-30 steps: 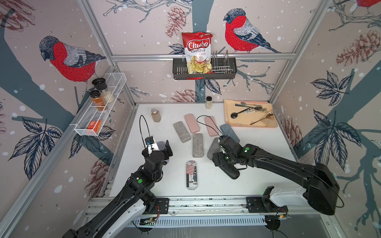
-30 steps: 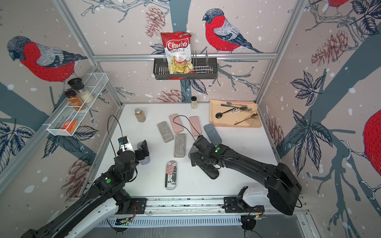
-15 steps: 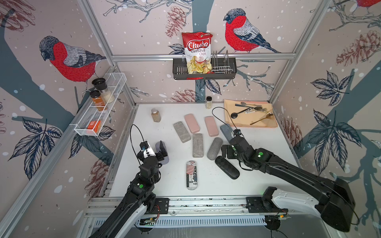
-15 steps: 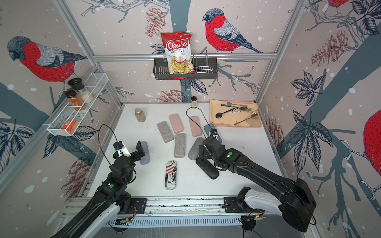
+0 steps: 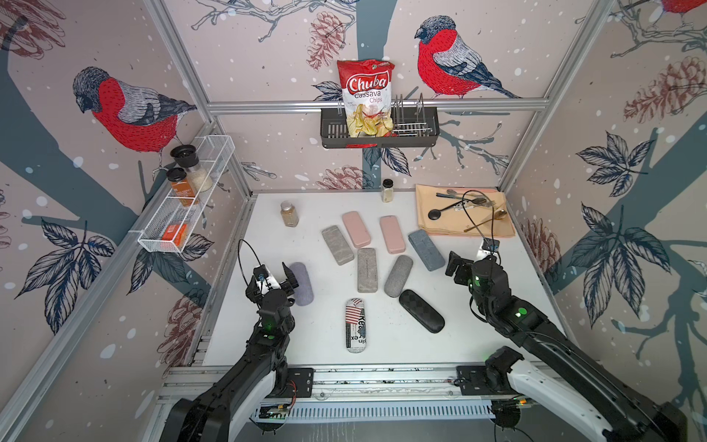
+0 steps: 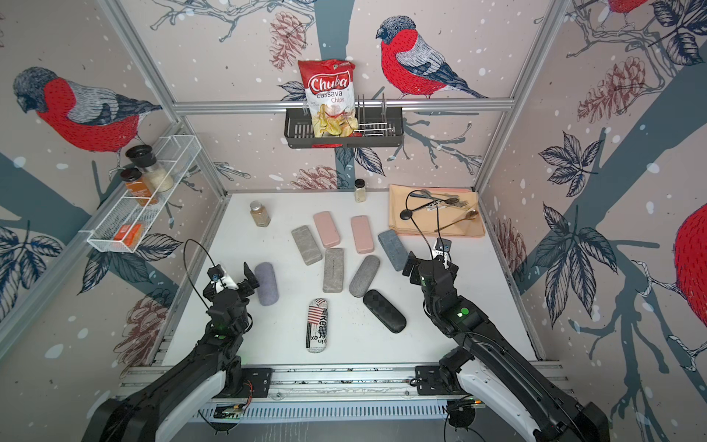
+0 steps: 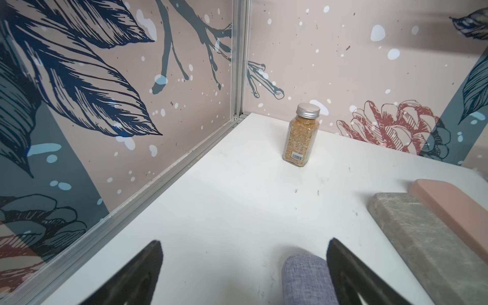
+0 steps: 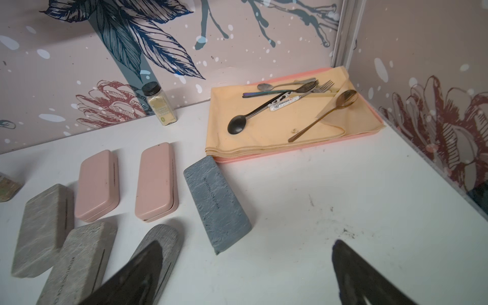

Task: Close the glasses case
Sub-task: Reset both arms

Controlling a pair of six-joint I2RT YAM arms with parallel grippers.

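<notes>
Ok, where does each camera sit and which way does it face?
Top views: overhead at the front, looking down the table toward the back wall; both arms, left gripper, right gripper.
Left wrist: on the left arm, facing the back-left corner and spice jar; its open fingers show, lilac case between them.
Right wrist: on the right arm, facing the back-right corner and cutlery cloth; its open fingers show.
Shared: both wrist views catch the grey case and pink case.

Table: six glasses cases bunched mid-table. Two front cases lie before them. A lone case sits apart at left. Back right corner: cutlery on a cloth. Left jar stands left of the bunch, back jar by the rear wall.
</notes>
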